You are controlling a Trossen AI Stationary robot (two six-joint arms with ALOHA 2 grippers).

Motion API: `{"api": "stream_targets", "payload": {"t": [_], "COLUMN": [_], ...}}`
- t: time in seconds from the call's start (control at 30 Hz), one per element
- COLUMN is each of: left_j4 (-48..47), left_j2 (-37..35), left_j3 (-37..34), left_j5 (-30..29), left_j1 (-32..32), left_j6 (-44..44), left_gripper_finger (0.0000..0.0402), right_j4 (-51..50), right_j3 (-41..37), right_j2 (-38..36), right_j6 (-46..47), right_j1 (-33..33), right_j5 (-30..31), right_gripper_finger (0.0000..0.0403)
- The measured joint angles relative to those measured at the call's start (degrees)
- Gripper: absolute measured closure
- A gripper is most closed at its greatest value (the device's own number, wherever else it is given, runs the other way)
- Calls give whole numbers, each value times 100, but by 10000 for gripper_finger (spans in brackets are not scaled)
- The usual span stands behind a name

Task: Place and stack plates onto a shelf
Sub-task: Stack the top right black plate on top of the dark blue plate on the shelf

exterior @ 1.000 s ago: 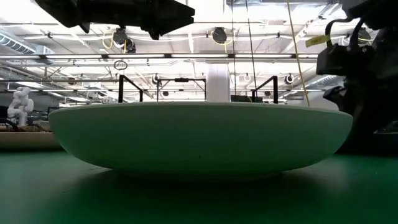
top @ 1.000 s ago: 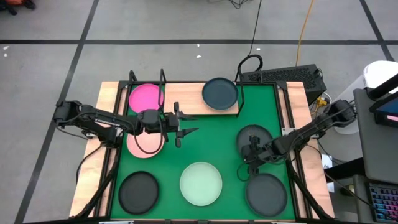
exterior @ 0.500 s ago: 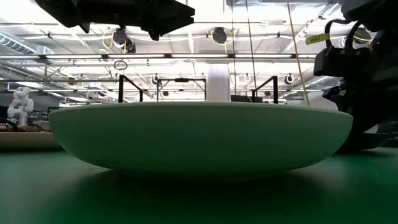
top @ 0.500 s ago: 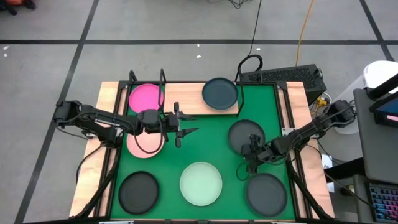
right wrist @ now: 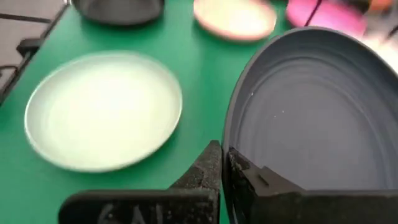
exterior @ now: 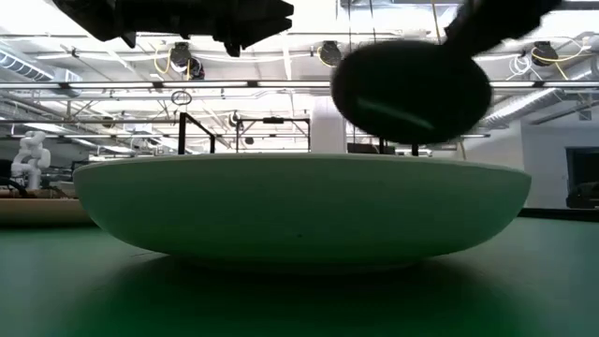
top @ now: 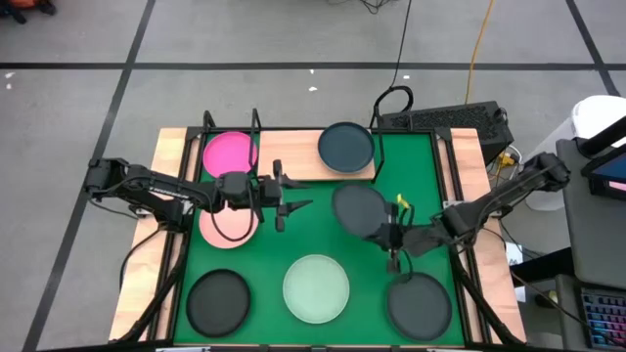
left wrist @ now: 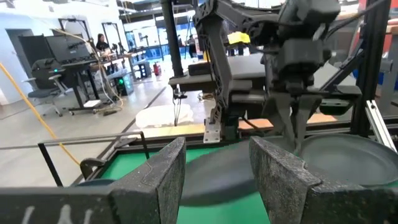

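Note:
The light-wood shelf (top: 298, 156) at the far edge carries a dark plate, and a magenta plate (top: 230, 154) lies on the mat to its left. My right gripper (top: 392, 236) is shut on another dark plate (top: 359, 209), which hangs tilted above the green mat (exterior: 412, 89). A mint plate (top: 316, 288), a pale pink plate (top: 228, 225) and two dark plates (top: 218, 301) (top: 419, 306) lie flat on the table. My left gripper (top: 299, 197) hovers open near the shelf, with nothing between its fingers. My right gripper pinches the dark plate's rim (right wrist: 231, 144) between its two fingers, one finger on the hollow inner face and one on the outer face. The fingers reach it from the table's right side. The plate is lifted clear of the mat and tilted, stretching away from the fingers toward the table's left.
The shelf's black wire frame (top: 256, 122) stands up at the far left. Wooden boards flank the green mat (top: 342, 254) on both sides. A keyboard (top: 445, 119) lies beyond the far right corner. Bare mat shows between the mint plate and the shelf.
My right gripper has shut on the rim of the dark plate that lay at the right of the mat. It has then gone up and toward the table's left. The plate has been lifted clear and tipped.

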Motion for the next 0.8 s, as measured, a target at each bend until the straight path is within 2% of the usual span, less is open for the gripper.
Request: {"api": "stream_targets", "payload": {"t": [0.17,0.37,0.5,0.67,0.8], "left_j4": [29,379,1195,1258,1174], "left_j2": [-2,-2,-19,-140,-169], "left_j3": [0,0,4,7,4], "left_j5": [-2,-6,7,-184,-452], "left_j1": [-28,-34,-238,-527,-598], "left_j6": [44,-45,-214,601,764], "left_gripper_finger": [218,218,218,218,218], "right_j4": [232,390,460,461,441], "right_j3": [382,628,810,1267,1470], "right_j2": [22,190,513,1168,1694], "right_j6": [-1368,-2540,-2929,-3299,-3412], "right_j1": [-416,-1618,-2553,-3417,-3897], "right_j5": [772,853,7,-810,-1186], "right_gripper_finger": [402,403,403,403,403]}}
